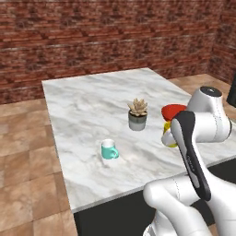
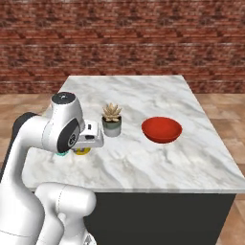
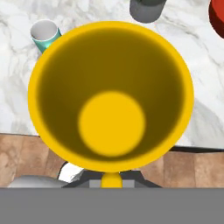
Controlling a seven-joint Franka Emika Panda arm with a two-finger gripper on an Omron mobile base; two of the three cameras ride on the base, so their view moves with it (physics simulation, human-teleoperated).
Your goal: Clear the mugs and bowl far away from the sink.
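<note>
Marble island counter (image 1: 87, 106), 1; white, grey-veined, set on a terracotta tile floor (image 1: 23, 170) before a brick wall (image 1: 92, 32); carries everything below.

Red bowl (image 2: 161, 129), 1; wide, shallow, glossy; stands on the marble to the right of the plant pot and well apart from the gripper; in the left base view its rim shows behind the arm.

Potted succulent (image 2: 112, 119), 1; grey pot with a pale band, upright near mid-counter, between the bowl and the mugs.

Mugs, 2 in all.

Yellow mug (image 3: 110, 94), 1; the gripper (image 3: 112, 181) is clenched on it; the mouth faces the hand camera, round bottom visible inside; it hangs near the counter's front edge with floor tiles showing below it; whether it touches the marble cannot be told; in the right base view a yellow sliver peeks out under the white hand.

Teal mug (image 1: 109, 150), 1; white inside, upright on the marble, ungrasped, near the front edge; in the hand view it stands just beside the yellow mug's rim.
</note>
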